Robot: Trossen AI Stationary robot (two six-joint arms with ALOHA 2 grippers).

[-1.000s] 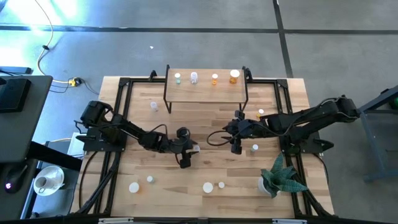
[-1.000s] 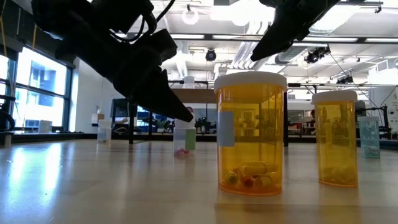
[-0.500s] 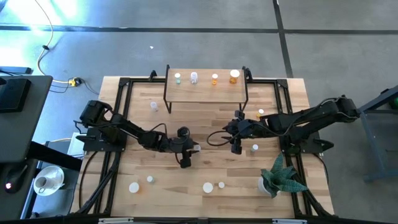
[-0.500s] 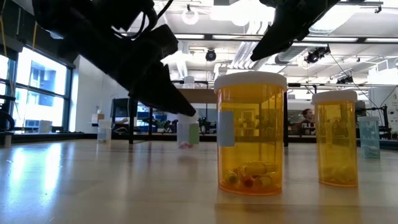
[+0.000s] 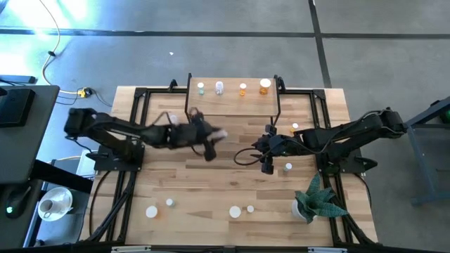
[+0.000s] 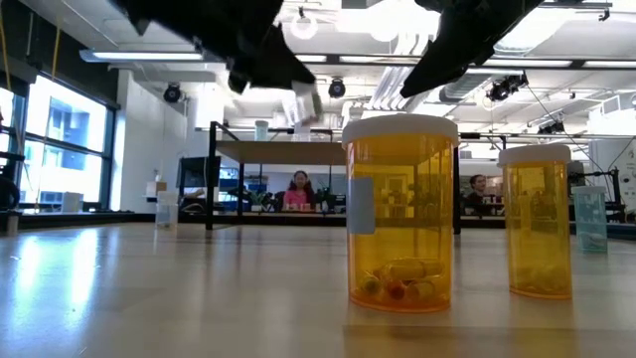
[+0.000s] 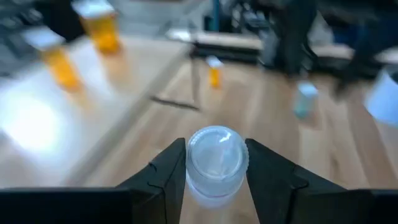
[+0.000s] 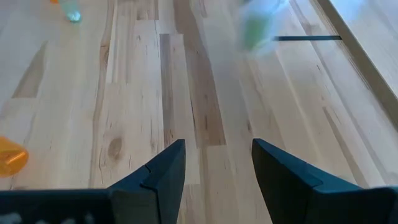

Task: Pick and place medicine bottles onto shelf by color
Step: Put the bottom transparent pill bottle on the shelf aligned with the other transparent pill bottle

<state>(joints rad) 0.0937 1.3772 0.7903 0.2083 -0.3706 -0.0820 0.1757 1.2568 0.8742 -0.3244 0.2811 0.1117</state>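
Butcher-block tabletop [image 5: 232,179]: we log light wood planks carrying the shelf, both arms, loose bottles and a potted plant [image 5: 318,197] at its front right corner.
Shelf [image 5: 232,98]: light-wood platform on thin black legs at the tabletop's far edge; we count four bottles [image 5: 233,87] along its far side, two pale at left, two orange at right.
Left claw [image 5: 209,140]: raised above the tabletop, just in front of the shelf's left half; its fingers clamp a pale bottle.
Right claw [image 5: 267,163]: we see it raised well above the tabletop right of centre, its fingers spread with only bare wood between them.
Held bottle [image 7: 216,163]: whitish-green body, white cap facing the wrist camera, pinched on both sides.
Loose bottles: two orange ones [image 6: 401,211] stand close to the low camera; we note white-capped ones [image 5: 200,209] along the front edge.
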